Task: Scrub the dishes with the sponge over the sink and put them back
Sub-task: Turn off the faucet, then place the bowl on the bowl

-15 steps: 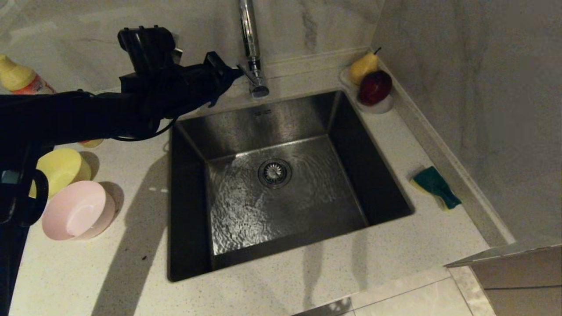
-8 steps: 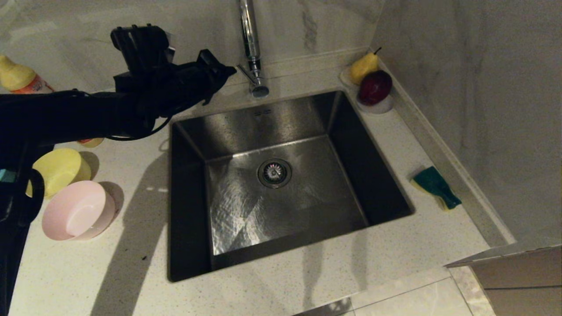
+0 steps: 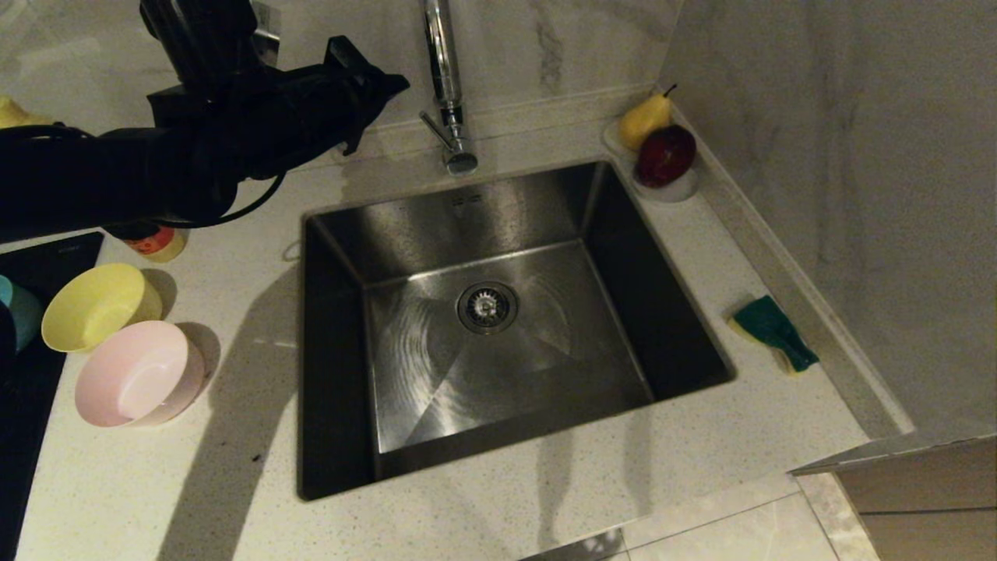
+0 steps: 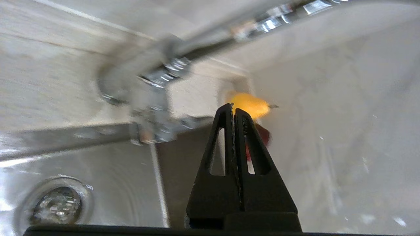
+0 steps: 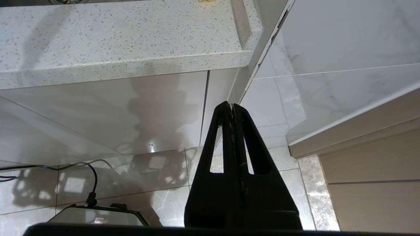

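Note:
My left gripper (image 3: 399,79) (image 4: 233,106) is shut and empty, held in the air just left of the chrome tap (image 3: 444,86) (image 4: 157,72) behind the steel sink (image 3: 498,312) (image 4: 98,170). On the counter left of the sink stand a pale yellow bowl (image 3: 93,305) and a pale pink bowl (image 3: 139,374); a light blue bowl (image 3: 14,310) peeks in at the left edge. The green and yellow sponge (image 3: 773,332) lies on the counter right of the sink. My right gripper (image 5: 232,105) hangs shut and empty out past the counter edge, over the floor tiles.
A yellow pear (image 3: 645,118) (image 4: 249,104) and a red apple (image 3: 665,154) sit on a small dish at the sink's back right corner. A bottle (image 3: 156,243) stands behind the bowls, partly under my left arm. A dark panel (image 3: 31,265) lies at the far left. Walls close the back and right.
My left arm has risen and drawn back to the left, away from the tap lever. The rippling water on the sink floor has calmed.

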Controlling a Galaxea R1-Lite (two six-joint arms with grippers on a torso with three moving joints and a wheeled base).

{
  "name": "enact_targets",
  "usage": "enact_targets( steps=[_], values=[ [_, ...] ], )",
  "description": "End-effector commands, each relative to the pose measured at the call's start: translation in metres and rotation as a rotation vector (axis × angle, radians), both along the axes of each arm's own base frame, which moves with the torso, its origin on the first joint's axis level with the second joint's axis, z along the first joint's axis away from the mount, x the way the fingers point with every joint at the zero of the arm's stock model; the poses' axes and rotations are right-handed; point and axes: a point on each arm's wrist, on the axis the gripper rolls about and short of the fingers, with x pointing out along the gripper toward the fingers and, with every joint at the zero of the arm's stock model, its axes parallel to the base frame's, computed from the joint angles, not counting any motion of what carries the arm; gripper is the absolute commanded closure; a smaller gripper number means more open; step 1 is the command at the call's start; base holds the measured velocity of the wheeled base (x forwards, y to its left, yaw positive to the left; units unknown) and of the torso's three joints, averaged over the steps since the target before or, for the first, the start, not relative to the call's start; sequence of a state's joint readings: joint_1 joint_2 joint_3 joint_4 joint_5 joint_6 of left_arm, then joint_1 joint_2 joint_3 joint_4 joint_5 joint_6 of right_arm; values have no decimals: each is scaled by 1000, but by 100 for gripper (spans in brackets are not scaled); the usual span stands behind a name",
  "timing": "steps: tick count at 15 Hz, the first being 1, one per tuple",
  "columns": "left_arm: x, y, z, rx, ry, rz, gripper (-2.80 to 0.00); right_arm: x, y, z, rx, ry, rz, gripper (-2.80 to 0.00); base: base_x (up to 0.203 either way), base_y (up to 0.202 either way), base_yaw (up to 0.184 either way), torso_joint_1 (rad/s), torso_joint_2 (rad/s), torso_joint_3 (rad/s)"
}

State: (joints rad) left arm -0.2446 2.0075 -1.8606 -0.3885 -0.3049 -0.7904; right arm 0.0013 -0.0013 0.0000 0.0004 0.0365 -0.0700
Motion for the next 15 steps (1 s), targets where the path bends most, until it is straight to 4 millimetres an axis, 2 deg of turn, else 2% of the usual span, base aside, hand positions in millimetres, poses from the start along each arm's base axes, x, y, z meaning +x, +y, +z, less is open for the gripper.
enact_targets(
  steps=[1, 5, 10, 15],
  values=[
    [-4, -17, -1, -3, 4, -44, 0, 0, 0, 0, -1, -1, 1, 0, 0, 0, 0, 0, 0, 0],
    [13, -42, -28, 10, 52, -66, 0, 0, 0, 0, -1, -1, 1, 0, 0, 0, 0, 0, 0, 0],
    [38, -49, -57, 4, 31, 47, 0, 0, 0, 0, -1, -1, 1, 0, 0, 0, 0, 0, 0, 0],
    [43, -48, -60, 34, -20, 95, 0, 0, 0, 0, -1, -1, 1, 0, 0, 0, 0, 0, 0, 0]
  ],
)
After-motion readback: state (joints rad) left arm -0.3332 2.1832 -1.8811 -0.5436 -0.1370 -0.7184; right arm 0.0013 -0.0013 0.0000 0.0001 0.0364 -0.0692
